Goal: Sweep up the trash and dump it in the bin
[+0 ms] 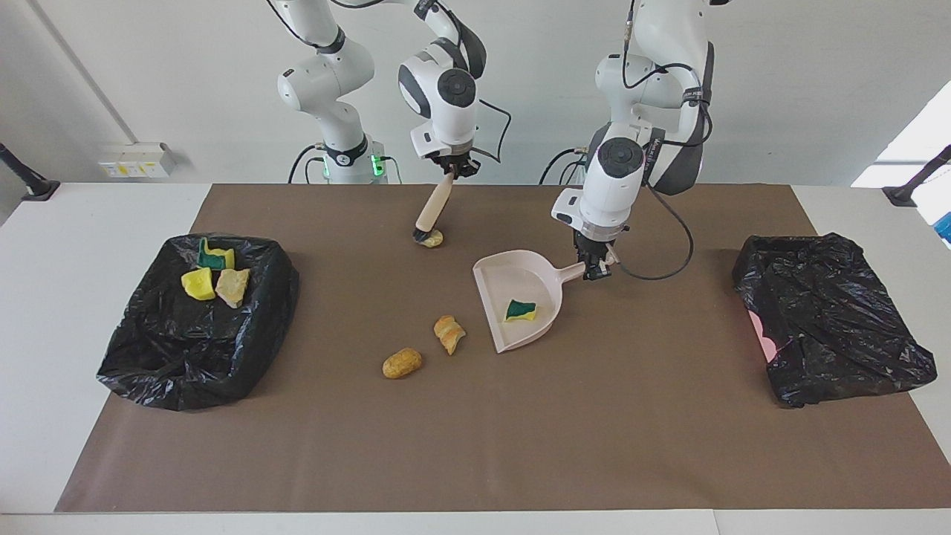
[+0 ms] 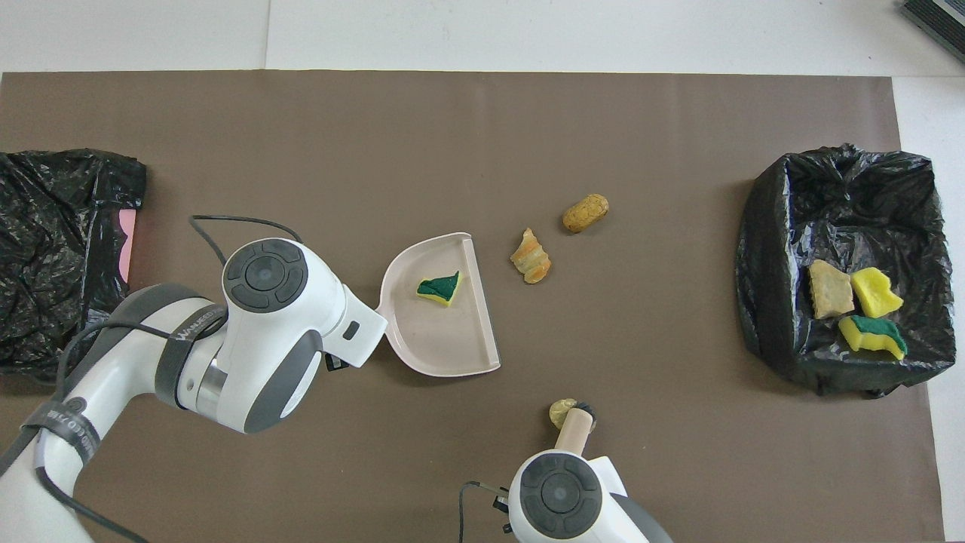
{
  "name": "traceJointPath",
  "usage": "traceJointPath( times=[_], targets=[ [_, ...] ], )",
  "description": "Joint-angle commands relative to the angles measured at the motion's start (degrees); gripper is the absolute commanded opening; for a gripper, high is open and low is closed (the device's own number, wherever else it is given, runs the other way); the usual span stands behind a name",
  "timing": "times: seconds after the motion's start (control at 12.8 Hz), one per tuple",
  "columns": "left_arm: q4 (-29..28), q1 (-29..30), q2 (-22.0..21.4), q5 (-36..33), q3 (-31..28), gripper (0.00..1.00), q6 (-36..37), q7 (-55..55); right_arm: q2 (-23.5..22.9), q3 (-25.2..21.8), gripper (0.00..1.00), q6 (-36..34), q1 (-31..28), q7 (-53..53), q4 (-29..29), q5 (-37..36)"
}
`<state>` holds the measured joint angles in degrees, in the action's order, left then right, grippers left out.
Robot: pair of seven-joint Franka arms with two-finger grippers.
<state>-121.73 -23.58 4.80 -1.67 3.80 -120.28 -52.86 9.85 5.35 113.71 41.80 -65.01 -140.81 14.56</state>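
- Left gripper (image 1: 596, 269) fingers clamp the pale pink plastic dustpan (image 1: 496, 282) handle; 1 green-faced yellow sponge chunk (image 1: 521, 310) lies inside.
- Right gripper (image 1: 455, 168) fingers hold the wooden-handled brush (image 1: 433, 209), bristles touching 1 yellow foam chunk (image 1: 433, 238).
- 2 orange-brown chunks (image 1: 449, 334) lie on the tabletop; 3 chunks (image 1: 215, 276) in the black-lined bin (image 1: 148, 349).

We see seven scraps of trash. A green-faced yellow sponge chunk (image 1: 520, 310) lies in the dustpan (image 1: 499, 281). Two orange-brown lumps (image 1: 402, 363) lie loose just beside its open edge. A yellowish chunk (image 1: 432, 238) touches the brush (image 1: 432, 210) bristles. Three chunks (image 1: 215, 276), one green-faced, lie together in the bin (image 1: 148, 357).
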Motion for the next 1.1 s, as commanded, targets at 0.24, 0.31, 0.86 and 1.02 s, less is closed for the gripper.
traceJointPath(
  times=[0.24, 0.31, 0.86, 1.02],
  targets=[
    [-2.46, -2.78, -2.95, -0.70, 0.06, 0.00, 2.34, -2.42, -9.74, -0.26, 0.00, 8.28, -9.60, 12.58, 5.96, -6.02],
    [-2.46, -2.78, -2.95, -0.70, 0.06, 0.00, 2.07, -2.42, -11.93, -0.26, 0.00, 8.11, -11.90, 15.32, 9.11, -7.51],
    [-2.55, -1.64, -2.34, -0.61, -0.02, 0.00, -2.58, 6.00, -18.90, -0.43, 0.00, -8.04, -20.70, 25.51, 32.07, -10.24],
    [-2.55, -0.94, -2.25, -0.44, -0.02, 0.00, -2.67, 10.64, -18.81, -0.61, 0.00, -8.68, -22.89, 33.41, 32.44, -13.22]
  ],
)
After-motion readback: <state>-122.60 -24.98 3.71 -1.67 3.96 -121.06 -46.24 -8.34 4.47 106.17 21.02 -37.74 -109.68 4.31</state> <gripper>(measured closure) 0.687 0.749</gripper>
